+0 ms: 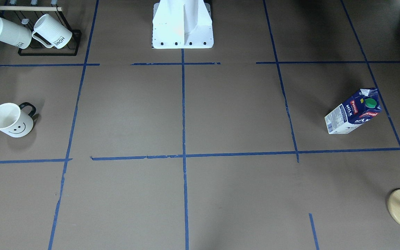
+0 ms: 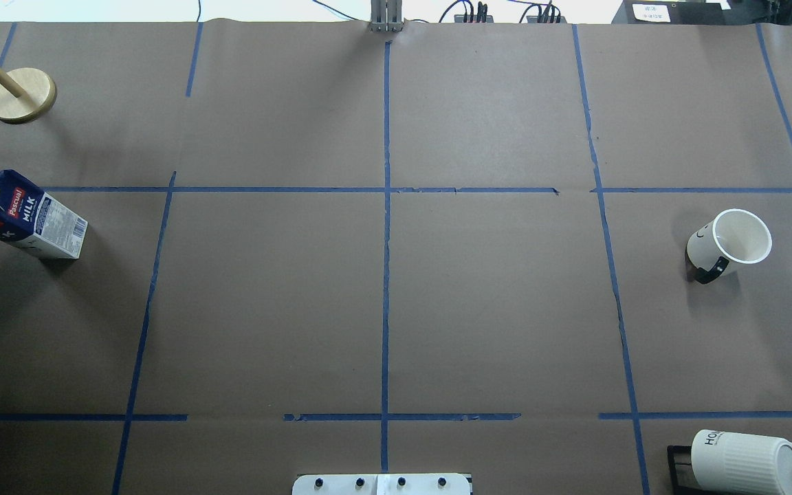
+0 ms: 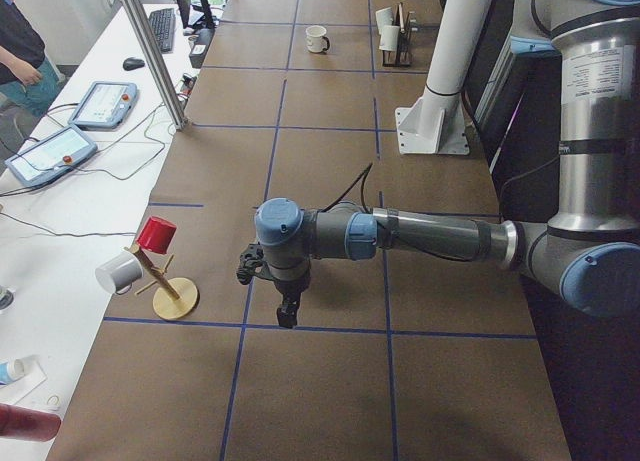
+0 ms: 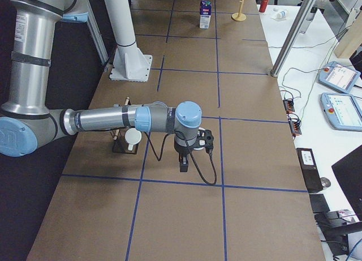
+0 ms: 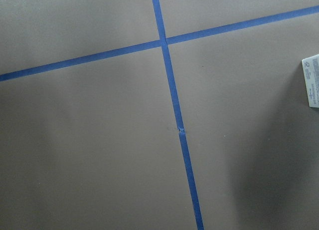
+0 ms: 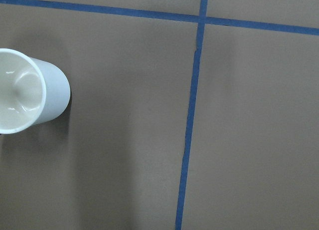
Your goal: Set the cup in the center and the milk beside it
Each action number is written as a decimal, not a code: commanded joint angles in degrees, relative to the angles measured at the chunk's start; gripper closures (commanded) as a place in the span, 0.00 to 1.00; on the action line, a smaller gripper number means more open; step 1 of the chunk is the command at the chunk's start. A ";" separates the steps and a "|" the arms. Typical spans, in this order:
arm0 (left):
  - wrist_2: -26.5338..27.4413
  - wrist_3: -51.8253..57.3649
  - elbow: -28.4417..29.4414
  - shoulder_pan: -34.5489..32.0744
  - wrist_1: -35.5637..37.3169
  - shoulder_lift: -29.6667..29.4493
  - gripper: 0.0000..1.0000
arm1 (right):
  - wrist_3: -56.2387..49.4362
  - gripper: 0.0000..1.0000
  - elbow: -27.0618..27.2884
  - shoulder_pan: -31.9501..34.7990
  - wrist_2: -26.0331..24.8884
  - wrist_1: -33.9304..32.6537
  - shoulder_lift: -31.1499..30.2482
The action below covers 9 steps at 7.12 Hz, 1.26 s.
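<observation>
Milk carton (image 2: 21, 216) stands at the far left edge of the brown table (image 2: 265, 309), green cap up, just below the wooden peg stand (image 2: 21, 96). The cup (image 2: 729, 244) sits mouth up in the right-hand column, black handle toward the robot side. Both are well apart from the center crossing (image 2: 387, 190) of blue tape, one on either side. Ribbed white mugs (image 2: 743, 462) lie on a black rack in the lower right corner; the white base plate (image 2: 382, 483) shows at bottom middle.
</observation>
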 commanded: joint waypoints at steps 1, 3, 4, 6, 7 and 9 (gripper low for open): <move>0.09 0.00 -0.63 0.05 0.26 -0.07 0.00 | -0.09 0.01 0.09 0.00 0.00 0.00 0.04; 0.09 0.00 -0.64 0.05 0.35 0.02 0.00 | 4.70 0.01 0.35 -0.18 0.18 0.17 0.74; 0.00 0.00 -0.72 0.05 0.35 -0.07 0.00 | 11.79 0.01 0.09 -1.22 0.44 5.66 0.65; 0.00 0.00 -0.72 0.05 0.09 -0.07 0.00 | 37.40 0.01 0.00 -7.27 0.44 17.43 0.65; 0.00 0.00 -0.72 0.05 0.00 -0.07 0.00 | 47.27 0.02 -0.17 -11.65 -0.52 23.06 0.57; 0.00 0.00 -1.07 0.05 0.00 -0.07 0.00 | 58.49 0.02 -2.27 -19.13 -5.43 30.72 0.56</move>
